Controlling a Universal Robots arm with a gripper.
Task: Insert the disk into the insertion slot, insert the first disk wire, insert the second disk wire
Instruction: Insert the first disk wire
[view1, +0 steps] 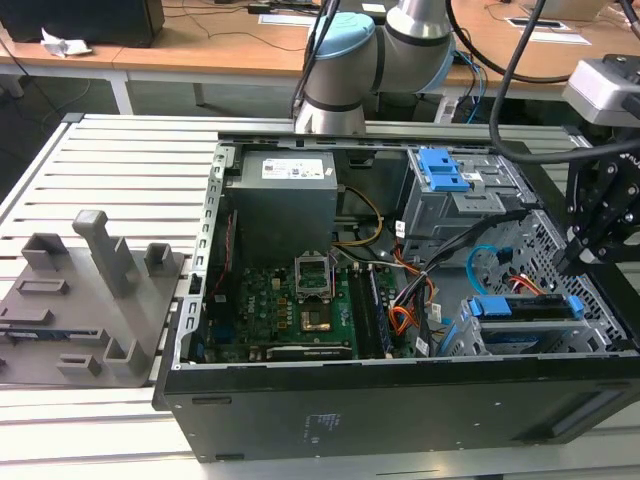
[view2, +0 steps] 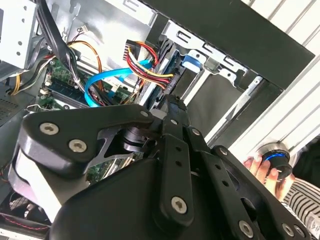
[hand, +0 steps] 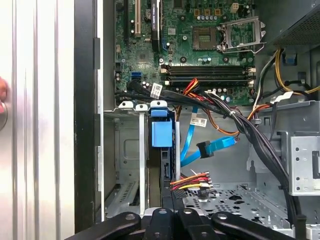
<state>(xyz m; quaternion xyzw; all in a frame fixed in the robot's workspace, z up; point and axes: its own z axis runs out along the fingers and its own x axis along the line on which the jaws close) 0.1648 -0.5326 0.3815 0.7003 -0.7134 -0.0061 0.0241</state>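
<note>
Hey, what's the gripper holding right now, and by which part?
Nothing: the gripper is close to one end of the disk, but its jaws are shut with nothing between them.

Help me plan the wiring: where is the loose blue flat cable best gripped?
Likely its dark end plug, pinched across its flat faces from the open side of the case: it looks rigid and hangs free, while the blue ribbon would flex.

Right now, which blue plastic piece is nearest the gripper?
The blue-framed disk in the low slot, right by the gripper; the latch sits farther off atop the tall cage.
</note>
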